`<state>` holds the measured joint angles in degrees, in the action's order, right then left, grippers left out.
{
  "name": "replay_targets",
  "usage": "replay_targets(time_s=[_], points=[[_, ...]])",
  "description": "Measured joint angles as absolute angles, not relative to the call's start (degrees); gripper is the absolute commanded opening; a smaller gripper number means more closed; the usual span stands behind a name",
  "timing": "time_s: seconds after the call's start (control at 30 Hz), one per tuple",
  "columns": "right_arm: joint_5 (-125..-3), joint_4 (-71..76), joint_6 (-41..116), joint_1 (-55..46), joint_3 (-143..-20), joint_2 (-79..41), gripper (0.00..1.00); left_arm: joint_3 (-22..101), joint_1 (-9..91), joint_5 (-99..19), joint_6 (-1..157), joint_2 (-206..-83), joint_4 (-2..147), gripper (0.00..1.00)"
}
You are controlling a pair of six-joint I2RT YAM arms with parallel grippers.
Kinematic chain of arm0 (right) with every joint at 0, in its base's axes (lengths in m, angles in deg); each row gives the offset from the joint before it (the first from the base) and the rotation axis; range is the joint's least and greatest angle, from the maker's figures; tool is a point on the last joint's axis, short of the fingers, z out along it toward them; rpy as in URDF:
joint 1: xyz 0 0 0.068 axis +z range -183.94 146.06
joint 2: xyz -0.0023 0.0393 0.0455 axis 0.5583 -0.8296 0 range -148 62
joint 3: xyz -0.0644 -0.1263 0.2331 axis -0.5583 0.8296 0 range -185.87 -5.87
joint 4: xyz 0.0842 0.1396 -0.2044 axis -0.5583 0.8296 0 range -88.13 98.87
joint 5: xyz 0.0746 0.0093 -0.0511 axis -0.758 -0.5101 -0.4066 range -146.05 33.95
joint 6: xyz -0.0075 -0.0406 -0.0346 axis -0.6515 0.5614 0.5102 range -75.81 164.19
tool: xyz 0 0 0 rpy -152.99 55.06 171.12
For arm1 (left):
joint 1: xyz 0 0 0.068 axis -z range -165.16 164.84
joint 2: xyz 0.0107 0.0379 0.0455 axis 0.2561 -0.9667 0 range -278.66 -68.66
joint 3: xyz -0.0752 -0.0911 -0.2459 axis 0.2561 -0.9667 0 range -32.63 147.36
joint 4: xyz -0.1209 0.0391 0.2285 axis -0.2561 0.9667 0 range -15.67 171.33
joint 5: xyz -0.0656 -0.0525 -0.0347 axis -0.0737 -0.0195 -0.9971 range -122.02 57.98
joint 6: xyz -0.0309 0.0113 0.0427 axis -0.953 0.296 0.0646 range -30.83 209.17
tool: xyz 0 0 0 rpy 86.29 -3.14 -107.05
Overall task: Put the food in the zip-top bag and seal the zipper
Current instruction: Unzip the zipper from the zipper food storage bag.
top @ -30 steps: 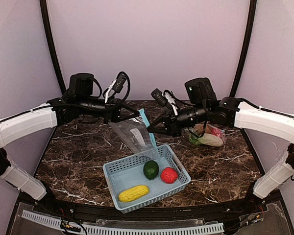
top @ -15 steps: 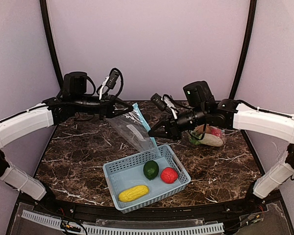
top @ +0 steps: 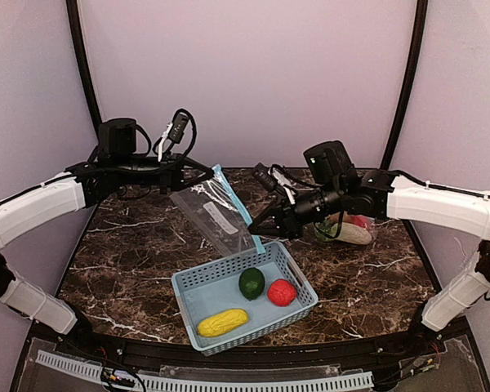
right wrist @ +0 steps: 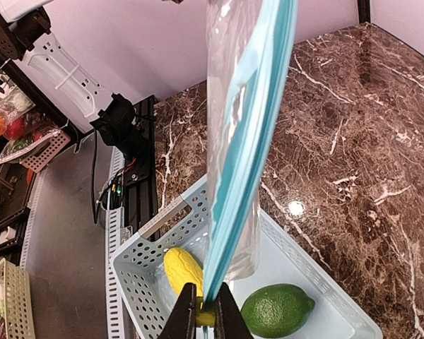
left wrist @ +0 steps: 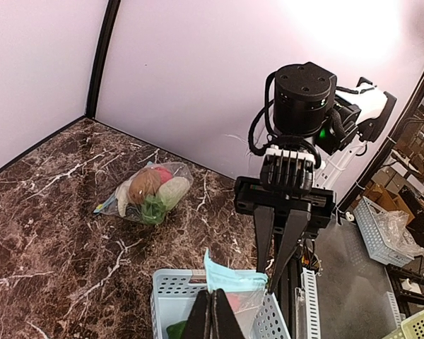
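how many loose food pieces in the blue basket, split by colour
yellow: 1, yellow toy corn
dark green: 1, dark green round toy fruit
red: 1, red round toy fruit
total: 3, all in the light blue plastic basket

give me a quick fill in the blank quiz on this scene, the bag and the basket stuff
1. The blue basket holds ___ pieces of toy produce.
2. The left gripper and right gripper are both ___ on the empty zip-top bag.
3. The corn in the basket is ___ in colour.
4. The filled bag lies on the ___ arm's side.

Missing words: three; shut; yellow; right
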<state>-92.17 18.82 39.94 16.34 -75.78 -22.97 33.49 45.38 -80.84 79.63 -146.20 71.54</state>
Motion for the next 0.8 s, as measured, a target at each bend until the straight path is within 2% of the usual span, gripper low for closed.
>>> replay_targets(time_s=[0.6,0.67,0.8], points=[[-92.1,20.3,38.9,16.8,-72.9,-23.0,0.11,32.4,42.1,-80.4,78.0,-144.9,68.8,0.01],[-92.1,21.1,38.8,16.8,-72.6,-23.0,0.17,32.4,41.7,-80.4,78.0,-144.8,68.0,0.01],[-90.9,21.5,38.0,17.0,-71.8,-22.5,0.51,32.4,41.4,-82.2,77.9,-144.8,66.8,0.01]])
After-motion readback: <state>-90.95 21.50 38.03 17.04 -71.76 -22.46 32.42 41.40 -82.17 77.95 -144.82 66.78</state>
